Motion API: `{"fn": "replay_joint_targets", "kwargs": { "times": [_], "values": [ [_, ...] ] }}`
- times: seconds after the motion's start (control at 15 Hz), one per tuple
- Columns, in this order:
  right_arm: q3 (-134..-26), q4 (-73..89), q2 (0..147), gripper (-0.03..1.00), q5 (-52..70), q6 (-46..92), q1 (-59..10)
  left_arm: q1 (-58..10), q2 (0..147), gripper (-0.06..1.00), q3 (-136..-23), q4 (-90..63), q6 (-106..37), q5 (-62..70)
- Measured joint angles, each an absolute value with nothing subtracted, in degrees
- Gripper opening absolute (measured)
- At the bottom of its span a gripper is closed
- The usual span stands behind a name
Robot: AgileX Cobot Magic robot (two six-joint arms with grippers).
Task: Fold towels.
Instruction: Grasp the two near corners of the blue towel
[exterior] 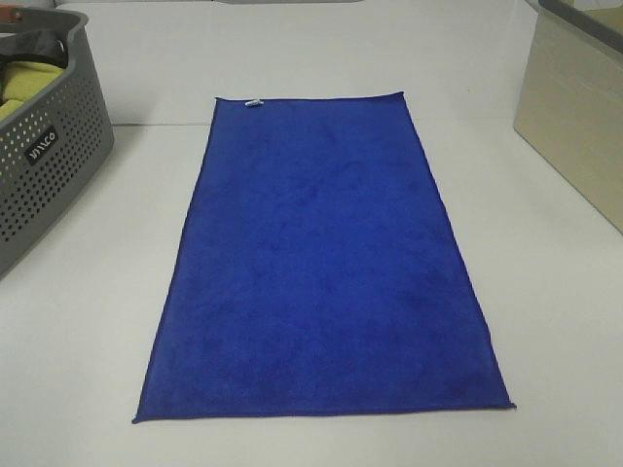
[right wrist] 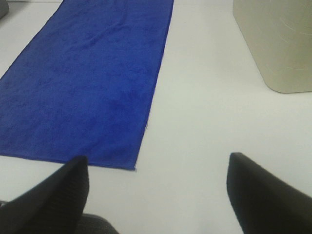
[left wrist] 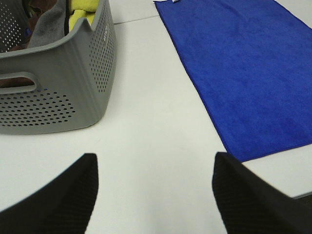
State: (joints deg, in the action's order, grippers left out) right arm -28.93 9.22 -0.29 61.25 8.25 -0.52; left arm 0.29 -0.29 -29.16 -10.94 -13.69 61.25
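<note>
Closest to its lens, the left pincer (left wrist: pixel 155 158) hangs over bare tabletop (left wrist: pixel 161 107) with its two black fingers (left wrist: pixel 63 195) spread wide and nothing between them. It sits between a grey perforated basket (left wrist: pixel 73 83) and the towel's (left wrist: pixel 248 73) near corner. From the high camera, the basket (exterior: pixel 49 165) stands at the far left edge with a yellow-green cloth (exterior: pixel 24 78) inside it, well apart from the towel. The royal-blue towel (exterior: pixel 321 263) lies spread flat and unfolded along the middle of the tabletop, long sides running away from the camera and a small white tag (exterior: pixel 254 102) at its far short edge. The right pincer (right wrist: pixel 158 157) is also wide open and empty, just off the towel's (right wrist: pixel 83 83) other near corner. A beige bin (exterior: pixel 574 117) stands at the far right.
</note>
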Motion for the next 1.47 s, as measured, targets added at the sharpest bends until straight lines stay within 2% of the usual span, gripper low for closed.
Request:
{"fn": "replay_joint_targets", "kwargs": {
  "times": [1.47],
  "values": [
    [-28.9, 9.2, -0.3, 0.74, 61.2, 8.3, -0.5, 0.3, -0.3, 0.64, -29.2, -10.9, -13.7, 61.2]
  ]
}}
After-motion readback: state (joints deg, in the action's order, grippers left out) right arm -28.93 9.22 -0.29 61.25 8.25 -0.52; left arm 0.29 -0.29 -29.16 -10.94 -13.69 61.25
